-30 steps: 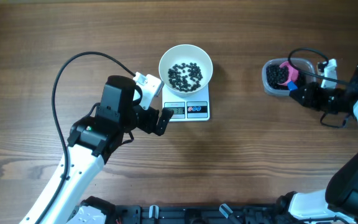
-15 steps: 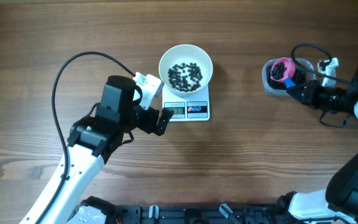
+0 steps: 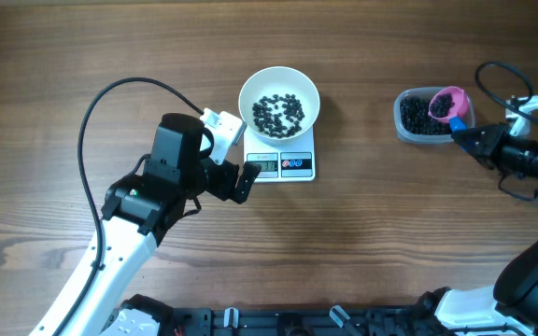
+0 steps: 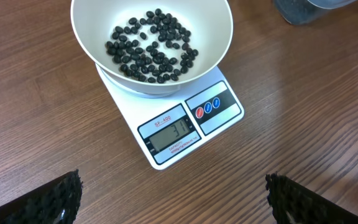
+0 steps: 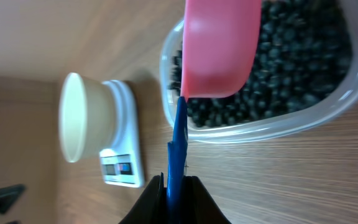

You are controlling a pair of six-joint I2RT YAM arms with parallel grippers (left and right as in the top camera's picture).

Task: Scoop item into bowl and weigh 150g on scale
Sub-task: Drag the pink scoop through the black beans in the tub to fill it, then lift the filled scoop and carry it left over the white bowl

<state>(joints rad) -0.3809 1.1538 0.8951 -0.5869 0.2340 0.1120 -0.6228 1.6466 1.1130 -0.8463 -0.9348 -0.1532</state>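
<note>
A white bowl (image 3: 279, 99) holding a thin layer of black beans (image 3: 278, 111) stands on the white scale (image 3: 283, 164) at the table's middle; the same bowl (image 4: 151, 37) and scale (image 4: 185, 127) fill the left wrist view. My left gripper (image 3: 232, 161) rests open just left of the scale, nothing between its fingers. My right gripper (image 3: 474, 142) is shut on the blue handle (image 5: 179, 143) of a pink scoop (image 3: 447, 103). The scoop (image 5: 221, 46) hangs over the right end of a clear tub (image 3: 426, 116) full of black beans (image 5: 303, 62).
The left arm's black cable (image 3: 124, 89) arcs over the table at the left. The right arm's cable (image 3: 507, 79) loops at the far right edge. The clear tub (image 5: 272, 127) sits well right of the scale on the wooden table (image 3: 362, 233).
My right gripper has drawn back to the right with the scoop, which moved from the tub's middle to its right end. The left arm has not moved.
</note>
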